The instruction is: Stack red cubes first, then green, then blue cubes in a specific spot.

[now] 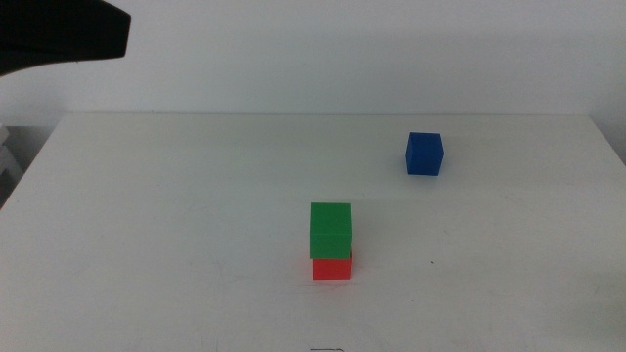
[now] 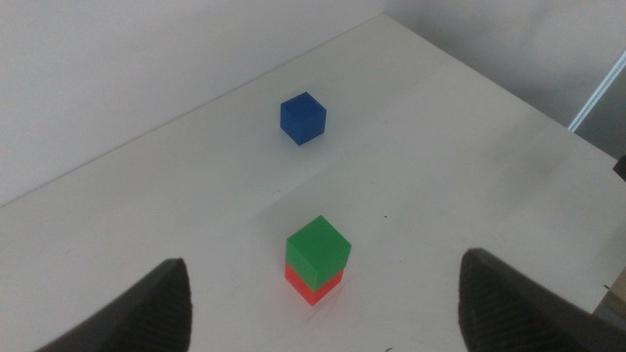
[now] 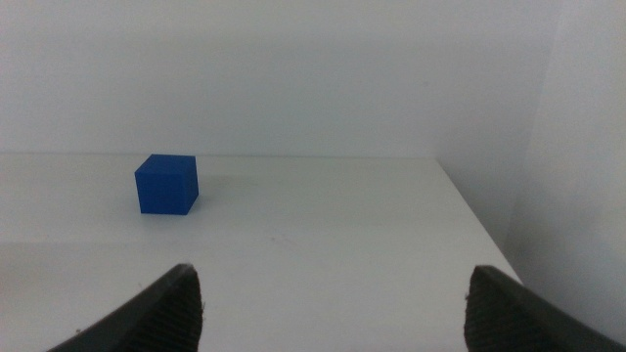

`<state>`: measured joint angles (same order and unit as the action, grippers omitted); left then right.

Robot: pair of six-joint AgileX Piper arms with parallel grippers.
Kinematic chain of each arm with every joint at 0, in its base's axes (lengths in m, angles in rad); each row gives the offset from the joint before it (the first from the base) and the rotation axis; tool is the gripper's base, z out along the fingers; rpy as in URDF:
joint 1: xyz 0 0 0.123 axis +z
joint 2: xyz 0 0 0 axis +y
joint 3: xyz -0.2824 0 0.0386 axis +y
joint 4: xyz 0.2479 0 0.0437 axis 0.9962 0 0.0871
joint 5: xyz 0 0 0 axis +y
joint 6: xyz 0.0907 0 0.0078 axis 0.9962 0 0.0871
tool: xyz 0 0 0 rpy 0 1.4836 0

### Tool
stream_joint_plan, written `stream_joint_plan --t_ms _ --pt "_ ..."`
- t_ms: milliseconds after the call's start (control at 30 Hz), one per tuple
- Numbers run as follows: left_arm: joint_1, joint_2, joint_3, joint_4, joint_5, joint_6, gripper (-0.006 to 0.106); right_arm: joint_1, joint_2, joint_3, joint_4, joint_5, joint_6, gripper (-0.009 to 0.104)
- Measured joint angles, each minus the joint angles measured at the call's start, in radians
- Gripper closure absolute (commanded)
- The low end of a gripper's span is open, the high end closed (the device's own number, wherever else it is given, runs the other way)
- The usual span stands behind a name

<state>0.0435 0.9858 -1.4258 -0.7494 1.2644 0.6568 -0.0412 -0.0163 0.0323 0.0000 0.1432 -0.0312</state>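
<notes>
The green cube sits squarely on top of the red cube, the two forming a short stack near the middle of the white desk, toward its near edge in the middle view. Only the lower part of the red cube shows beneath the green one in that view; the left wrist view shows the same stack, green cube over red cube, with edges closely aligned. The blue cube stands alone on the desk surface, well apart from the stack, farther back and to the right in the middle view, resting flat and upright. It touches nothing else. The left tool is raised above the desk, looking down on the stack, its two dark jaws set wide apart with nothing between them; the stack lies between the jaws in its view but well below them, with no contact. A dark part of the left arm shows in the upper left corner of the middle view. The right tool is held low near the desk, facing the blue cube from some way off, its jaws likewise spread wide and holding nothing. A plain pale wall stands behind the desk.
</notes>
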Motion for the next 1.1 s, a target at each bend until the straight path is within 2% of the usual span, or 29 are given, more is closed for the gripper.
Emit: stream_joint_plan --t_ms 167,333,433,600,700,900,1100 --pt "0.000 0.000 0.000 0.000 0.000 0.000 0.007 0.000 0.000 -0.003 0.000 -0.077 -0.003 0.001" --pt "0.000 0.000 0.000 0.000 0.000 0.000 0.007 0.000 0.115 -0.118 0.015 0.001 0.012 0.001" --pt "0.000 0.000 0.000 0.000 0.000 0.000 0.007 0.000 0.313 -0.294 0.015 0.129 -0.008 0.001" --pt "0.000 0.000 0.000 0.000 0.000 0.000 0.007 0.000 0.716 -0.680 0.015 0.517 -0.099 0.001" --pt "0.000 0.000 0.000 0.000 0.000 0.000 0.007 0.000 0.896 -0.832 0.018 0.671 -0.105 0.001" --pt "0.000 0.000 0.000 0.000 0.000 0.000 0.007 0.000 1.187 -0.994 0.058 0.738 -0.094 0.001" --pt "0.000 0.000 0.000 0.000 0.000 0.000 0.007 0.000 1.375 -1.045 0.100 0.751 -0.089 0.001"
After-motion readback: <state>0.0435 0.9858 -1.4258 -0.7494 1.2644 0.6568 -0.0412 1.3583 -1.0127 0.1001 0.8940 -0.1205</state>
